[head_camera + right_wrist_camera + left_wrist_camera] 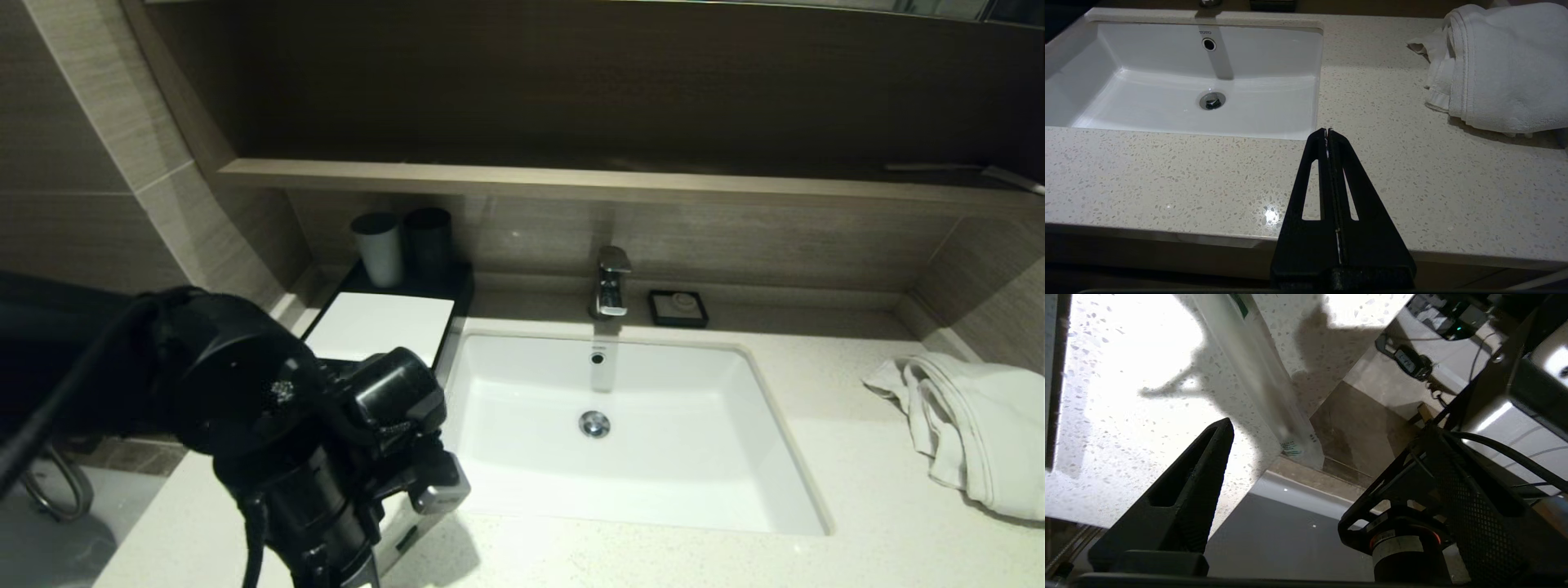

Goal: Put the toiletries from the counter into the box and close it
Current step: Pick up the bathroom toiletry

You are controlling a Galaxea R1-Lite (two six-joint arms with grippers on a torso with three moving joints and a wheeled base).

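My left claw (pixel 1306 428) hangs over the front left corner of the counter (pixel 653 555), fingers spread wide with nothing between them — one dark finger (pixel 1180 498) shows plainly in the left wrist view, the other side is lost among the robot's own frame. Just beyond that finger lies the sachet (pixel 1257 375), a long thin translucent packet with green marks at its ends. It lies flat on the speckled stone, its near end poking out past the counter's edge, its long axis running away from the claw rather than across it. I judge the coming move turns on that: my wrist must come round so the fingers straddle the narrow width. From the head view my arm hides most of the sachet. The box (pixel 380 327) sits further back, left of the basin (pixel 620 425), white panel up and looking shut. Far right, my right claw (pixel 1327 134) rests pressed closed above the counter near the towel (pixel 971 425) — the left arm is clearly nearer.
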